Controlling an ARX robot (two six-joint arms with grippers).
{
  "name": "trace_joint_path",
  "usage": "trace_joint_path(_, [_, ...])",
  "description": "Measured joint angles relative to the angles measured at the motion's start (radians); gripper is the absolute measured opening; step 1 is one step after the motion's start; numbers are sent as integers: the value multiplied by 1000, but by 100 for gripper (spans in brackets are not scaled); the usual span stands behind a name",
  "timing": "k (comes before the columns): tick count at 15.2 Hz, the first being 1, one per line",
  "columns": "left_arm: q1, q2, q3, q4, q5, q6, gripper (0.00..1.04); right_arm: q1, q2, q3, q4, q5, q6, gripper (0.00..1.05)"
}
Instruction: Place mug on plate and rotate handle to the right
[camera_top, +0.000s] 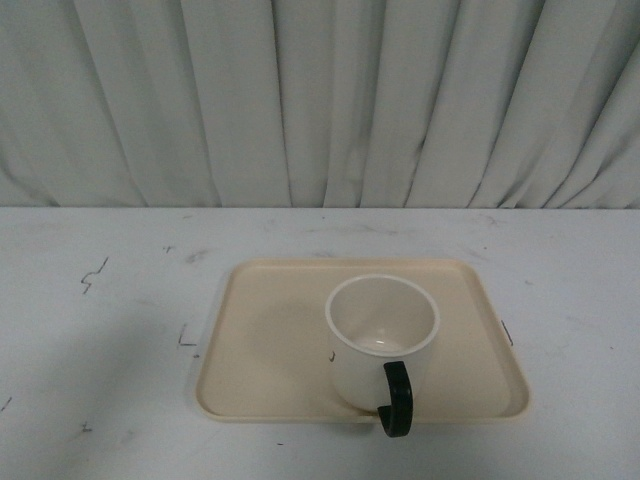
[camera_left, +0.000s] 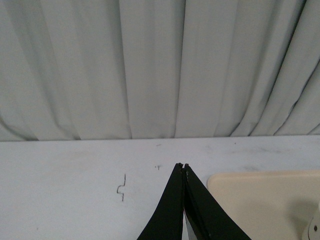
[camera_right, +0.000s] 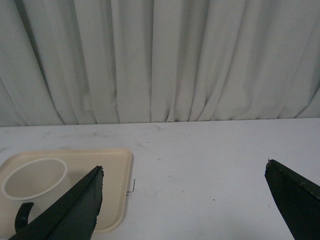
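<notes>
The cream-white mug (camera_top: 380, 335) stands upright on the beige plate (camera_top: 270, 340), right of its middle. Its black handle (camera_top: 397, 398) points toward the plate's near edge, toward me. A bit of a black drawn mark shows on its left side. Neither gripper shows in the front view. My left gripper (camera_left: 182, 167) is shut and empty, above the table left of the plate's corner (camera_left: 250, 195). My right gripper (camera_right: 184, 170) is open wide and empty, over bare table to the right of the plate (camera_right: 112, 190); the mug (camera_right: 34, 177) and its handle (camera_right: 22, 215) show there too.
The white table (camera_top: 100, 380) carries small dark pen marks, one left of the plate (camera_top: 93, 275) and corner marks beside the plate (camera_top: 186, 338). A pleated grey-white curtain (camera_top: 320, 100) closes off the back edge.
</notes>
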Motion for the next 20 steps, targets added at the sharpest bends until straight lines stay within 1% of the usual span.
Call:
trace_joint_path(3, [39, -117, -59, -56, 34, -1, 2, 0, 0, 0, 0, 0, 0, 98])
trace_joint_path(4, [92, -158, -74, -84, 99, 0, 2, 0, 0, 0, 0, 0, 0, 98])
trace_joint_path(5, [121, -198, -92, -111, 103, -2, 2, 0, 0, 0, 0, 0, 0, 98])
trace_joint_path(7, [117, -280, -115, -169, 115, -2, 2, 0, 0, 0, 0, 0, 0, 98])
trace_joint_path(8, [117, -285, -143, -111, 116, -1, 2, 0, 0, 0, 0, 0, 0, 98])
trace_joint_path(20, [117, -707, -159, -531, 116, -1, 2, 0, 0, 0, 0, 0, 0, 98])
